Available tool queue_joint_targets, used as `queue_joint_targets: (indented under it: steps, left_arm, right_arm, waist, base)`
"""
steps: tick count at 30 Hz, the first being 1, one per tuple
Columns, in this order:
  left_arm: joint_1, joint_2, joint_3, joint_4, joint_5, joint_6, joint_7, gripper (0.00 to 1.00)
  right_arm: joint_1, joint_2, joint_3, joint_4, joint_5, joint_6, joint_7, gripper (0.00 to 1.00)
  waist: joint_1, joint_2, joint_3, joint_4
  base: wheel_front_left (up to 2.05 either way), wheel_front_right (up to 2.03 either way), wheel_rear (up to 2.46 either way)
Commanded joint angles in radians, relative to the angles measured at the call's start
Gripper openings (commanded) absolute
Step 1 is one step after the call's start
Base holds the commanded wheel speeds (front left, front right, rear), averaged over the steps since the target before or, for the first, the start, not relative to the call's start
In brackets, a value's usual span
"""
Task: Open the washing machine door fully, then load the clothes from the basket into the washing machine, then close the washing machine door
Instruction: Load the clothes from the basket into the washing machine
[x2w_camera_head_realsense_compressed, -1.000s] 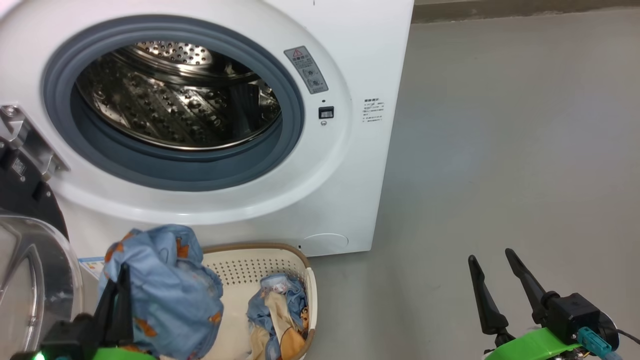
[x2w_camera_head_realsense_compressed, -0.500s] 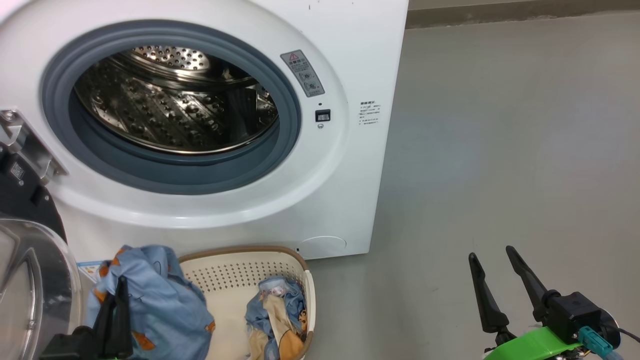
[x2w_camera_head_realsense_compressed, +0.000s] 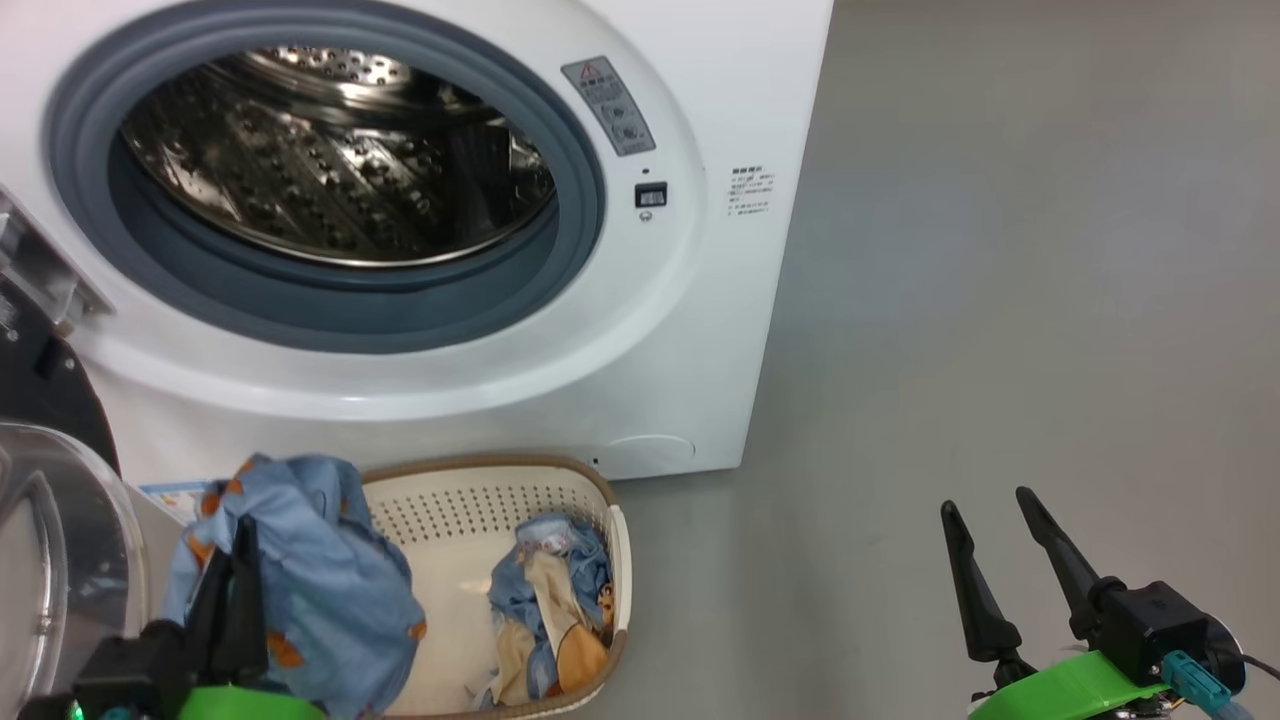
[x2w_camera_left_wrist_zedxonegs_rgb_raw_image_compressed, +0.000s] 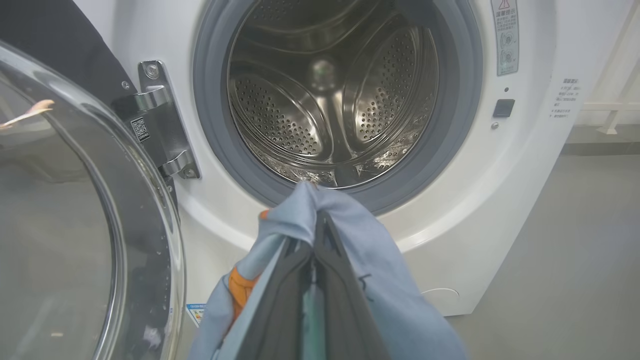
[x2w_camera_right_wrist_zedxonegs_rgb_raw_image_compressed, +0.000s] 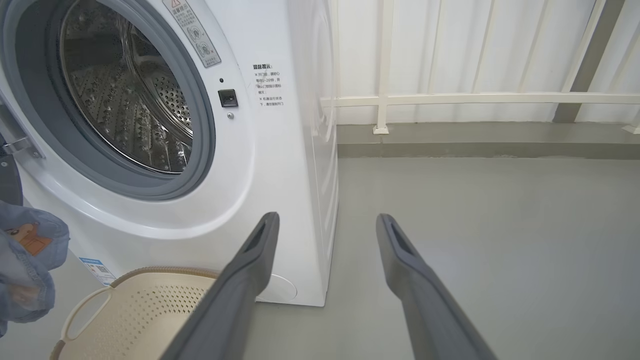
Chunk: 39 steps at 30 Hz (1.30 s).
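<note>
Head above, wrists low, toward washing machine (x2w_camera_head_realsense_compressed: 715, 330)

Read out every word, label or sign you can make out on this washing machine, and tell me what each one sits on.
Printed notice on the washing machine front: heading "温馨提示"; the lines under it are too small to read.
Grey sticker beside the drum opening: red warning triangle; characters too small to read.
QR label by the hinge: a code, no legible words.
Blue label sticker low on the front: blurred.

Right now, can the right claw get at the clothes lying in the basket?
Probably yes. The right claw is open and empty, bare floor lies between it and the basket, and the clothes lie uncovered on its right side.
</note>
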Motion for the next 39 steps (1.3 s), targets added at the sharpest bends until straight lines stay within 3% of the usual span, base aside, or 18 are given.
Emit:
queue_joint_targets:
  steps: [1, 18, 39]
  left_arm:
    - [-0.053, 0.011, 0.039, -0.033, 0.002, -0.005, -0.006, 0.00]
    - [-0.282, 0.018, 0.085, -0.010, 0.014, -0.057, -0.006, 0.00]
    - [-0.617, 0.114, 0.119, 0.133, 0.033, -0.098, -0.006, 0.00]
  right_arm:
    - [-0.024, -0.003, 0.021, -0.029, 0.001, 0.006, -0.005, 1.00]
    - [-0.094, -0.003, 0.049, -0.039, 0.005, 0.006, -0.005, 1.00]
    - [-0.147, -0.003, 0.065, -0.050, 0.032, 0.006, -0.005, 1.00]
  waist:
    - [0.0000, 0.0000, 0.033, 0.005]
    - [0.0000, 0.0000, 0.200, -0.036]
    - [0.0000, 0.0000, 0.320, -0.092]
  base:
    - [0.00, 0.00, 0.00]
    - [0.00, 0.00, 0.00]
    - [0.00, 0.00, 0.00]
